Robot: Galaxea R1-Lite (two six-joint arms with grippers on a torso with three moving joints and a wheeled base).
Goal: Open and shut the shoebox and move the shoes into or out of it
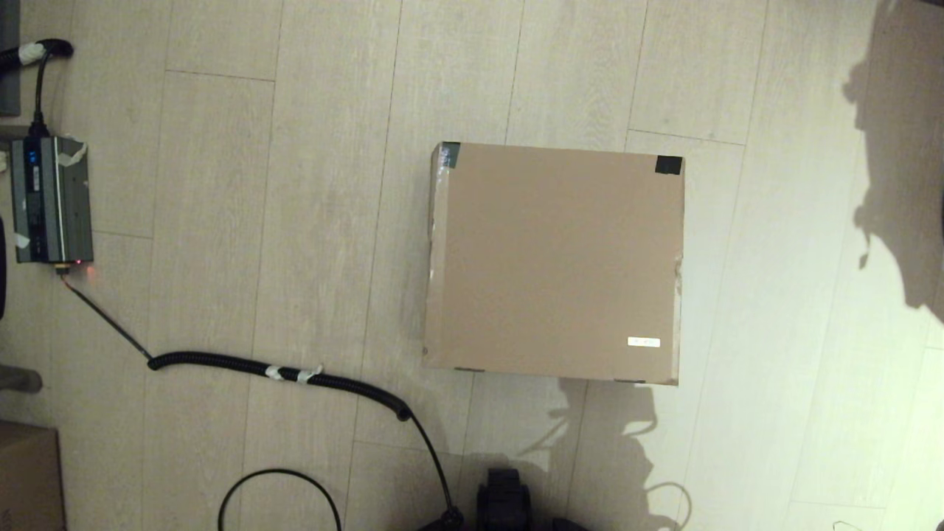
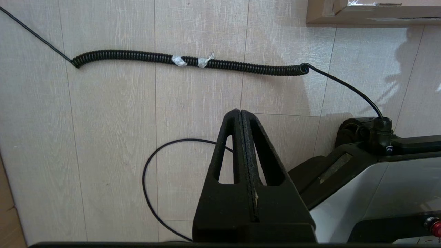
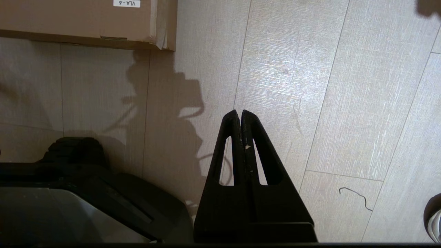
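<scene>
Shoebox (image 1: 554, 264), large plain brown cardboard with dark-taped lid corners and small white label, lay lid-down-closed on pale wood floor (image 1: 295, 221), probably hiding white sneakers. Left gripper (image 2: 240, 112) and right gripper (image 3: 240, 113) clenched empty, parked short of it, likely awaiting lid-opening.

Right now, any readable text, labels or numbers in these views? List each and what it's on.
"VLA-6": on the small white label on the shoebox lid, near a corner; it appears upside down in the right wrist view.
The same label in the head view is too small to read.
The grey box on the floor by the coiled cable has blue and red lights but no legible text.
No other text is visible.
</scene>
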